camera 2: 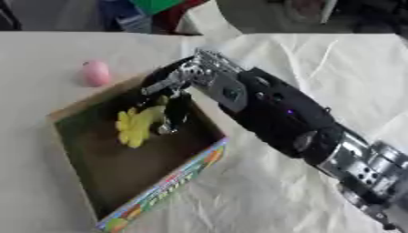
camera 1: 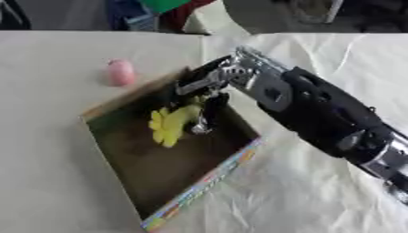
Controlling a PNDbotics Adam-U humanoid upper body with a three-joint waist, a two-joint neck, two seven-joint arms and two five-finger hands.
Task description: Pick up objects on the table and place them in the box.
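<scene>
Right hand (camera 1: 206, 93) reaches into the box (camera 1: 207, 182) from two o'clock, fingers open round a yellow flower-shaped object (camera 1: 169, 124) (inside the box); a pink object (camera 1: 120, 72) lies at eleven o'clock, outside.

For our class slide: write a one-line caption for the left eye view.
Right hand releases a yellow object inside the open box; a pink object waits outside.
</scene>
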